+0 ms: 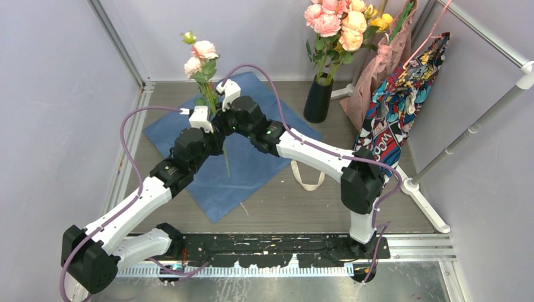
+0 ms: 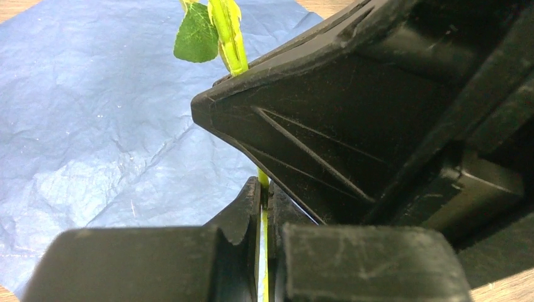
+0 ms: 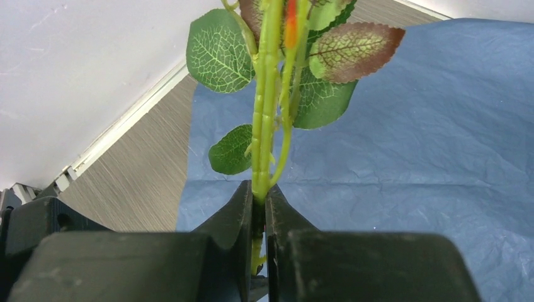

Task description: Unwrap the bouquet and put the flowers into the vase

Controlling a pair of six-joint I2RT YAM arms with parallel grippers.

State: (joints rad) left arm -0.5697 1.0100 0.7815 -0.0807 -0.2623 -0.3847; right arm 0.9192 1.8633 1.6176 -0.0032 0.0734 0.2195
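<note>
The flowers [image 1: 200,58], pale pink blooms on thin green stems, stand upright above the spread blue paper [image 1: 252,167]. My left gripper [image 1: 200,117] is shut on one thin stem [image 2: 264,182] low down. My right gripper [image 1: 227,92] is shut on the bundled stems [image 3: 264,132] just above it, under the leaves [image 3: 220,53]. In the left wrist view the right gripper's black body [image 2: 378,119] fills the right side, close over my left gripper [image 2: 264,189]. One stem end [image 1: 227,160] hangs below the grippers. The black vase [image 1: 318,100] stands to the right at the back and holds pink and yellow blooms [image 1: 337,25].
A cream ribbon [image 1: 307,182] lies on the table by the paper's right edge. Patterned and pink bags [image 1: 403,94] hang from a white rack [image 1: 466,135] at the right. Walls close in the left and the back.
</note>
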